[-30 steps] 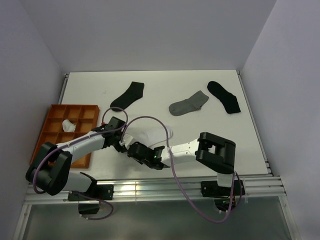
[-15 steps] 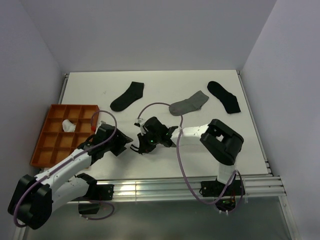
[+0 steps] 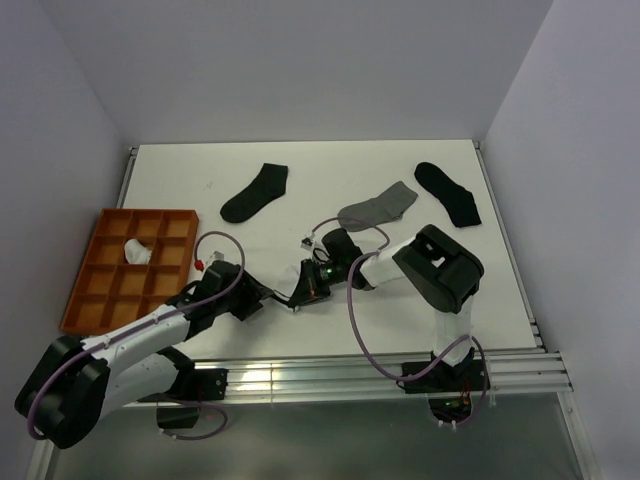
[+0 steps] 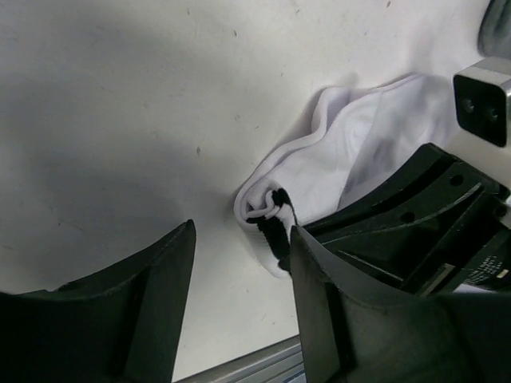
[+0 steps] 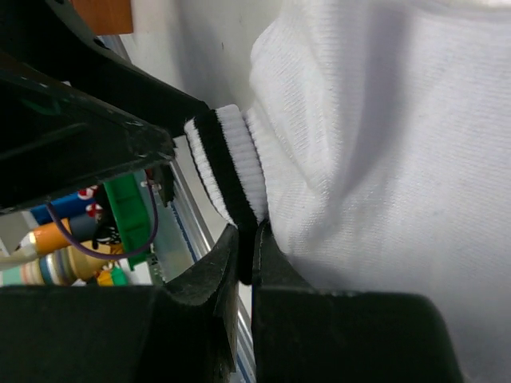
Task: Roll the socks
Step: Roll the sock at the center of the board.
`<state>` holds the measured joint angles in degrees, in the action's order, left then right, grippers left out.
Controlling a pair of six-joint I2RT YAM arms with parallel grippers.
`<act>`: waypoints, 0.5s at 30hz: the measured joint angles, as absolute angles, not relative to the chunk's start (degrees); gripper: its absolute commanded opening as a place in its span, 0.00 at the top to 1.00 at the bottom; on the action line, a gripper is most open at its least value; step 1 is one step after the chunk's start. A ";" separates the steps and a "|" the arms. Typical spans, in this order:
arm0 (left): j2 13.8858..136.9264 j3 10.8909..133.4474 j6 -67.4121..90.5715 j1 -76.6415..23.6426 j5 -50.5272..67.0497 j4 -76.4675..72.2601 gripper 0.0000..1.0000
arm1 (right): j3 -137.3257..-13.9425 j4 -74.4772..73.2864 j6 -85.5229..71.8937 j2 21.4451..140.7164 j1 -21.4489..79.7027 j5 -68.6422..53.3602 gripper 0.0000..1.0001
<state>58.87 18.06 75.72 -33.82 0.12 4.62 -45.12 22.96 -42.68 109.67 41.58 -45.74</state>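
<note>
A white sock with black cuff stripes (image 4: pixel 351 152) lies on the white table, its folded cuff (image 4: pixel 270 214) pointing at the near edge. My right gripper (image 5: pixel 247 259) is shut on that striped cuff (image 5: pixel 227 171), and the white sock body (image 5: pixel 383 159) spreads out beyond it. In the top view the right gripper (image 3: pixel 302 289) sits low at the table's middle front. My left gripper (image 4: pixel 239 295) stands open at the cuff, with the striped edge between its fingers. Seen from above, the left gripper (image 3: pixel 260 300) is right beside the right one.
A grey sock (image 3: pixel 378 208) and two black socks (image 3: pixel 255 193) (image 3: pixel 448 193) lie flat toward the back. An orange compartment tray (image 3: pixel 100 300) at the left holds a small white rolled sock (image 3: pixel 137 251). The metal rail (image 3: pixel 350 372) runs along the near edge.
My left gripper has opened, let go and stayed about where it was. My right gripper, still shut on the striped cuff, has turned almost in place.
</note>
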 measured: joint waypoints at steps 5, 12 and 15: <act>62.35 18.13 76.07 -36.12 0.10 3.11 0.49 | -43.99 26.15 -46.72 110.37 41.32 -46.81 1.00; 65.89 19.33 76.16 -36.82 -0.34 1.06 0.58 | -43.55 28.42 -49.58 111.77 40.82 -48.29 1.00; 67.90 20.25 76.14 -36.93 -0.40 0.58 0.64 | -43.55 28.56 -49.69 111.90 40.71 -48.51 0.98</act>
